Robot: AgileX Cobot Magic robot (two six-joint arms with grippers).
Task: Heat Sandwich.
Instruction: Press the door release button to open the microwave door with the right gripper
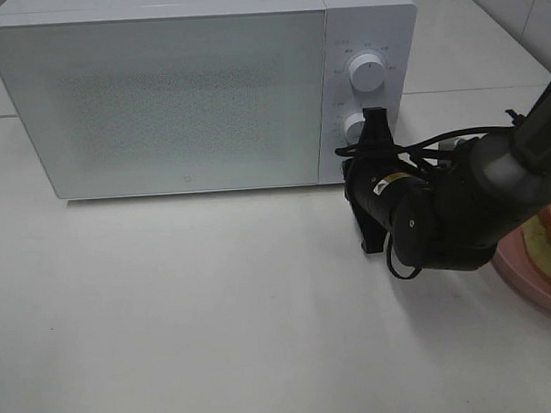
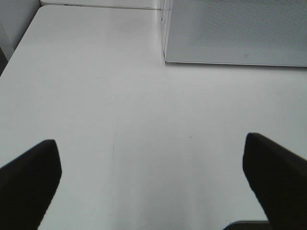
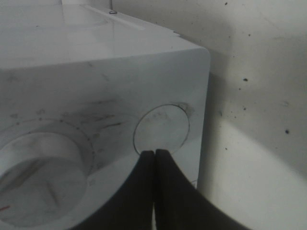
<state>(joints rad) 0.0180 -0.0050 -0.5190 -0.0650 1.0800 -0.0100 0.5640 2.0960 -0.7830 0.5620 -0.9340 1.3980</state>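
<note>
White table [image 1: 216, 310] with microwave [image 1: 161, 93], pink plate [image 1: 531, 289]

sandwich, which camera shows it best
Exterior high: the sandwich lies on the pink plate at the right edge of the picture, partly cut off by the frame. Neither wrist view shows it.

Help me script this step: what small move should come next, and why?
Probably push the shut right gripper straight onto the round button: its tips point at it, the microwave door is closed, and the sandwich lies outside on its plate.
</note>
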